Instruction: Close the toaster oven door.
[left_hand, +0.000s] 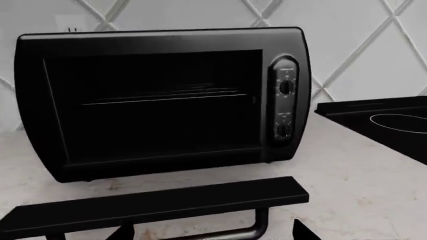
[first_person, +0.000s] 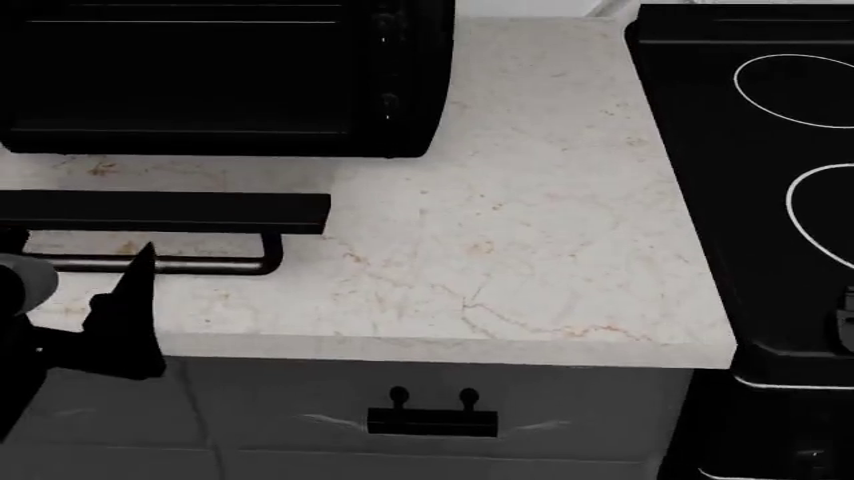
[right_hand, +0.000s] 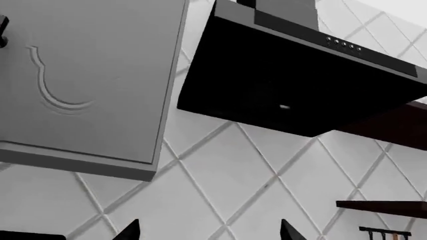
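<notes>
The toaster oven (left_hand: 160, 100) stands open on the counter, with wire racks inside and knobs (left_hand: 285, 87) on its right side. It also shows in the head view (first_person: 227, 70). The door (left_hand: 153, 205) lies folded down flat towards me, and its bar handle (left_hand: 261, 222) runs along its front edge. My left gripper (left_hand: 213, 236) is open, its fingertips (left_hand: 303, 231) either side of the handle's right part, not closed on it. In the head view one left finger (first_person: 131, 300) sits just in front of the handle (first_person: 174, 265). My right gripper (right_hand: 210, 231) is open and empty, pointing up at the wall.
A black stove (first_person: 761, 170) with white burner rings lies to the right of the counter (first_person: 534, 230). A grey drawer front with a small black handle (first_person: 431, 420) is below the counter edge. The right wrist view shows a grey wall cabinet (right_hand: 87, 80), a black range hood (right_hand: 300, 85) and a tiled wall.
</notes>
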